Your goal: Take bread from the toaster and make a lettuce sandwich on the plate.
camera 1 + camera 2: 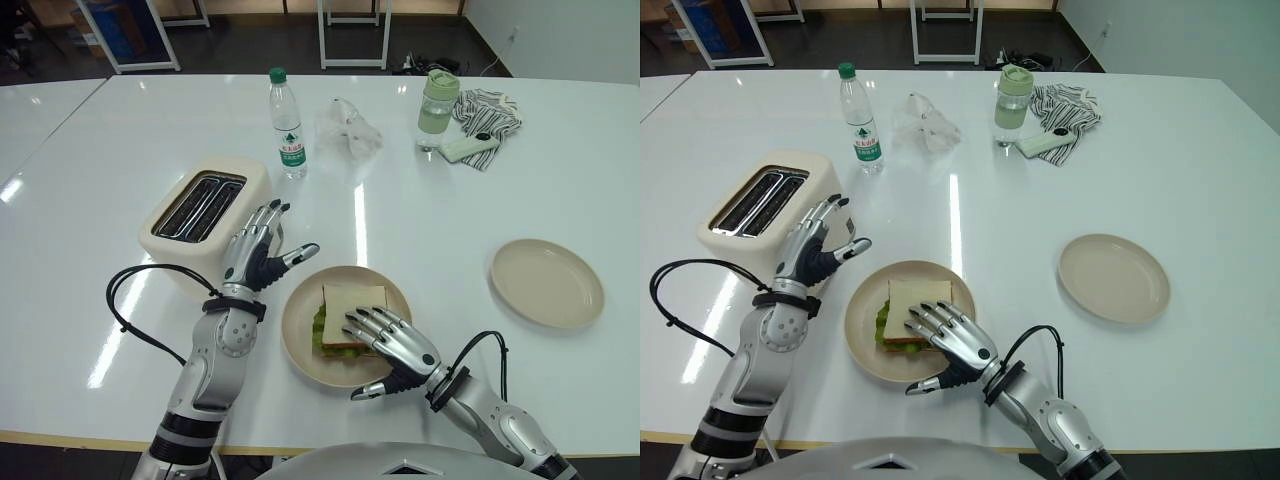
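Observation:
A cream toaster (pixel 203 214) stands at the left with both slots showing dark. In front of it a tan plate (pixel 300 345) carries a sandwich: a bread slice (pixel 353 300) on top with lettuce (pixel 320 328) showing at its left edge. My left hand (pixel 258 252) hovers open between the toaster and the plate, fingers spread and holding nothing. My right hand (pixel 392 347) is open over the near right side of the plate, its fingers spread above the sandwich's right half.
A second tan plate (pixel 546 282) lies at the right. At the back stand a water bottle (pixel 287 124), a crumpled clear bag (pixel 348 128), a green cup (pixel 438 102) and a striped cloth (pixel 488 118) with a white remote on it. A black cable (pixel 130 300) loops by the toaster.

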Robot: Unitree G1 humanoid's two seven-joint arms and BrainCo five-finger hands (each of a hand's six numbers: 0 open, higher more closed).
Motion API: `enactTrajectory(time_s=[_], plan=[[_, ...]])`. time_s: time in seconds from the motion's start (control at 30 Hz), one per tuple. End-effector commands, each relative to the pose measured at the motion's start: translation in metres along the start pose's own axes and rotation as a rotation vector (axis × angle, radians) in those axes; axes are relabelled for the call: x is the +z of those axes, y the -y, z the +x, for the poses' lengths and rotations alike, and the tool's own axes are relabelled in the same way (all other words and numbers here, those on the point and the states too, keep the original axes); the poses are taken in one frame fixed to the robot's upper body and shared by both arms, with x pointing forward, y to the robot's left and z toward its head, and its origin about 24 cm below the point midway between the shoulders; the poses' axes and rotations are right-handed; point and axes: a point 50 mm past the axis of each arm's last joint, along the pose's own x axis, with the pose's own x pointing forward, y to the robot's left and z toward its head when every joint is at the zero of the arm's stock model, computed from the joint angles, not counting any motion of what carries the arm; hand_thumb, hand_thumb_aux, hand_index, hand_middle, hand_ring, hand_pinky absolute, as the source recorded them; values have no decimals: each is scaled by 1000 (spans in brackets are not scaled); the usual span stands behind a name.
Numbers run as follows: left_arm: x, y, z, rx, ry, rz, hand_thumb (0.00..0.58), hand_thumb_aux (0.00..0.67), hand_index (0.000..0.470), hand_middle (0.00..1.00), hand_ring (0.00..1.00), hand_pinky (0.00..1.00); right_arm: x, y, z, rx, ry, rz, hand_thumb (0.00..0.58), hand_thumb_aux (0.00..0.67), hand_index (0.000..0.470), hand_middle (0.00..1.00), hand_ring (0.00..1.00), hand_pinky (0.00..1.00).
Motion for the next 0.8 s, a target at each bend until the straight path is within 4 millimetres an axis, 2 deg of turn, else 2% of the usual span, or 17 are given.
enactTrajectory(time_s=[0.03,0.23,0.33,0.4,0.43,0.47,0.5,0.53,0.57,0.6,0.63,0.73,0.8], plan=[[-9,16,0,-87,-31,-56,0,0,0,0,0,0,-11,-18,-19,71,-61,-12,0,0,0,0,0,0],[-11,48,6,-233,21,-383,0,0,0,0,0,0,6,19,-8,-274,70,18,0,0,0,0,0,0],[-1,46,3,-231,114,-586,0,0,0,0,0,0,11,38,-11,-426,99,63,0,0,0,0,0,0],[4,41,1,-255,178,-661,0,0,0,0,0,0,12,48,-14,-495,98,108,0,0,0,0,0,0],[5,36,0,-269,208,-683,265,176,123,0,0,0,12,52,-17,-517,93,128,0,0,0,0,0,0],[7,32,-1,-282,233,-696,491,407,286,0,0,0,10,55,-19,-529,85,147,0,0,0,122,122,122],[8,24,-4,-289,265,-703,575,607,426,110,110,110,7,58,-22,-535,77,166,0,0,0,875,875,875],[10,14,-8,-300,304,-692,580,670,470,749,749,749,1,61,-26,-535,55,185,458,363,254,1000,1000,1000],[12,3,-12,-305,345,-675,580,670,470,929,929,929,-6,65,-31,-538,27,207,580,652,457,1000,1000,1000],[16,-7,-17,-314,386,-658,580,670,470,988,988,988,-13,69,-36,-535,0,228,580,670,470,1000,1000,1000],[20,-18,-24,-335,441,-628,580,670,470,1000,1000,1000,-22,74,-42,-528,-41,251,580,670,470,1000,1000,1000],[27,-44,-44,-411,541,-499,580,670,470,1000,1000,1000,-42,87,-63,-508,-133,344,580,670,470,1000,1000,1000],[22,-51,-57,-503,509,-368,580,670,470,1000,1000,1000,-49,94,-77,-459,-157,389,580,670,470,1000,1000,1000]])
